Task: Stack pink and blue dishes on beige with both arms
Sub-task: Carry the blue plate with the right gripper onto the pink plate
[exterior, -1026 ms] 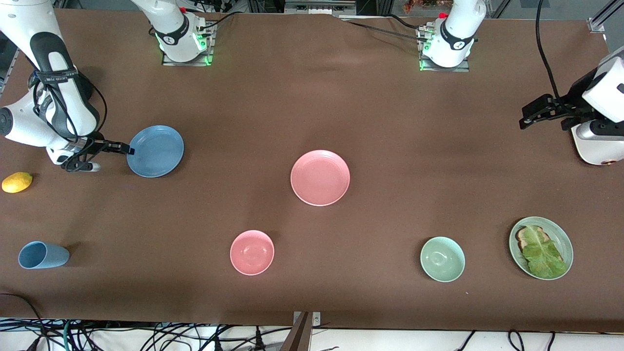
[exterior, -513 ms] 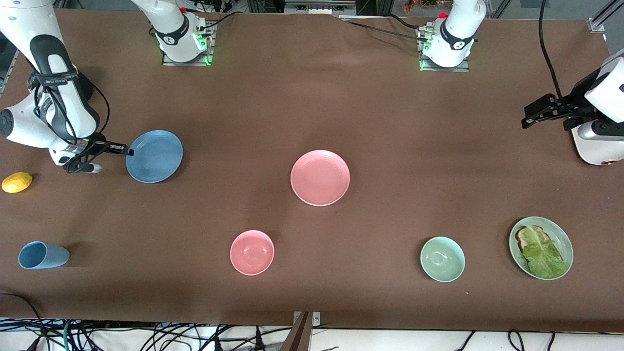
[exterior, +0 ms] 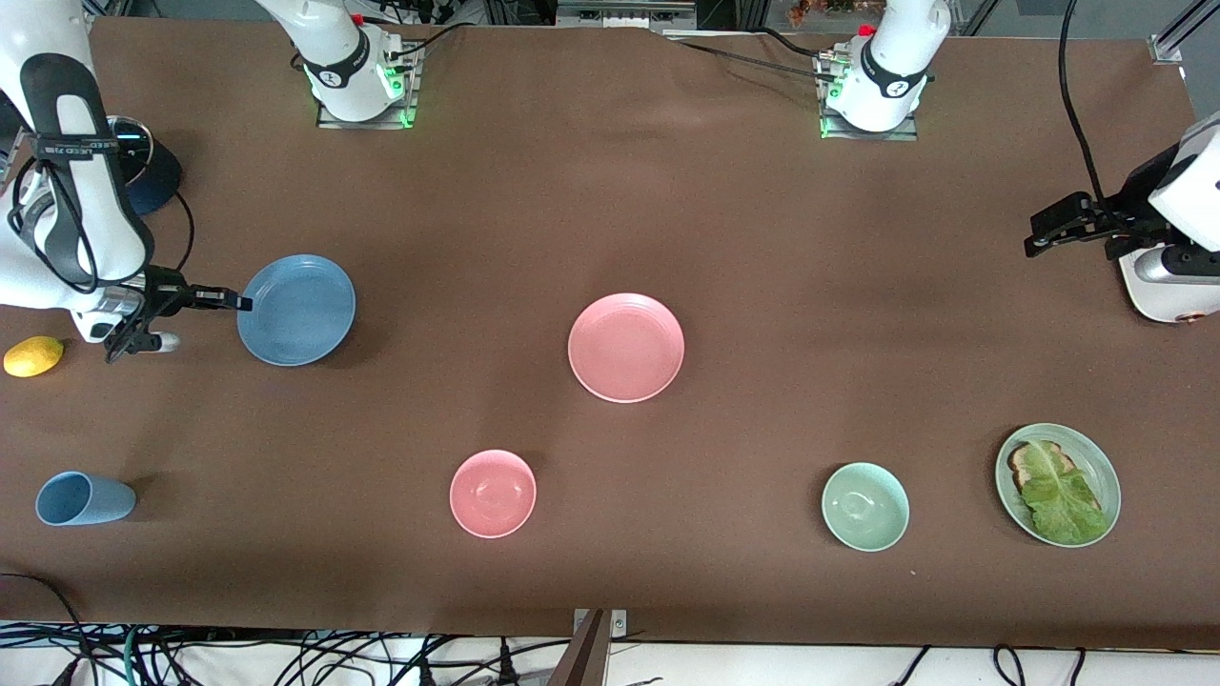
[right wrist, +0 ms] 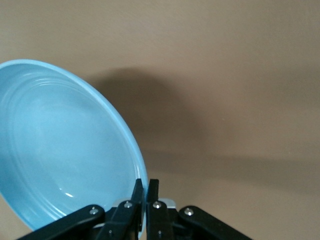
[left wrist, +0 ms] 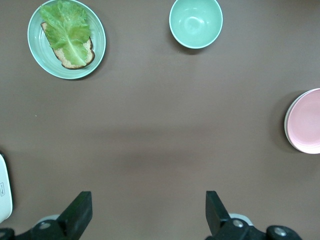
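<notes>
Above table point(exterior: 610, 210): blue plate point(exterior: 296, 310) in right tool point(exterior: 233, 302)

A yellow lemon point(exterior: 33, 355) lies at the frame's left edge, a blue cup point(exterior: 83, 498) on its side at lower left, a pink bowl point(exterior: 493, 493) lower center, a green bowl point(exterior: 864, 506) lower right, beside a green plate point(exterior: 1104, 469) bearing toast and lettuce point(exterior: 1060, 493).

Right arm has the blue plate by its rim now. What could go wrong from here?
The right gripper pinches only the rim of the blue plate, so the plate could tilt or slip out in transit. No beige plate shows; the pink plate lies mid-table. The left gripper hangs open over the left arm's end.
</notes>
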Robot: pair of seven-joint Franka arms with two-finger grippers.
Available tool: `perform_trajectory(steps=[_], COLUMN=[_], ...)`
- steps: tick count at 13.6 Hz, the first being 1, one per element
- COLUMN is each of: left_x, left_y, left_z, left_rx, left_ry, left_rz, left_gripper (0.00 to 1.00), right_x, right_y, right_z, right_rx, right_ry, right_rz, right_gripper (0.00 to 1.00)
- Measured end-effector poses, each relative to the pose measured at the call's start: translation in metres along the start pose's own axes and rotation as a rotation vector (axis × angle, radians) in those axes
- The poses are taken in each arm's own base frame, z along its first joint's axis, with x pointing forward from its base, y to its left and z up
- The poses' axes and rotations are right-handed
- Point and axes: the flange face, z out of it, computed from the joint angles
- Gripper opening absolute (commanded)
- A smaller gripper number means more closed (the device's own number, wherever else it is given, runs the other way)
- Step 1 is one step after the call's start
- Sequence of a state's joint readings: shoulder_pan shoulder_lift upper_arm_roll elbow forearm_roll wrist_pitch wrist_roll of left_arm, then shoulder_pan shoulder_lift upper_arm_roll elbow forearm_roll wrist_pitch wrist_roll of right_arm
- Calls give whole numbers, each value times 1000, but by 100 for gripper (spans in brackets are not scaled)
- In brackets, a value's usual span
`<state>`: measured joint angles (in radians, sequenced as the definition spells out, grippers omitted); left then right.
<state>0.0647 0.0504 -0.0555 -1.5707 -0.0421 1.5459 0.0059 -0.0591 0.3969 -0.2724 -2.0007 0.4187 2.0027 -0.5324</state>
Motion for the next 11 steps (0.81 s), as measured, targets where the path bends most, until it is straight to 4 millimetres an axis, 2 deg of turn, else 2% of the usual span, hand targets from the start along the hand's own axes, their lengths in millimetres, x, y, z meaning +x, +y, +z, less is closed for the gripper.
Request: perform_trajectory(steps=[1,3,6,8,11], left_x=[0,0,0,1,1], left_y=[0,0,-4,-6,-6], left_z=[0,0,0,1,2], left_rx=[0,0,-1,-1,-1], left_ry=[0,0,0,-1,-3], left_rz=[0,0,-7,-10,-10], left_gripper=[100,100,100,100,100], right_x=[5,14,23,22,17], right_y=[-10,-47,-132,-197,-295], right_z=[-10,-29,-45,-39,-13], right_rx=[11,23,3,-20,-59], right_ry=[-10,-35,-44,-51,-63], right_rz=[3,32,34,11,-39], right_gripper=[0,0,0,0,0])
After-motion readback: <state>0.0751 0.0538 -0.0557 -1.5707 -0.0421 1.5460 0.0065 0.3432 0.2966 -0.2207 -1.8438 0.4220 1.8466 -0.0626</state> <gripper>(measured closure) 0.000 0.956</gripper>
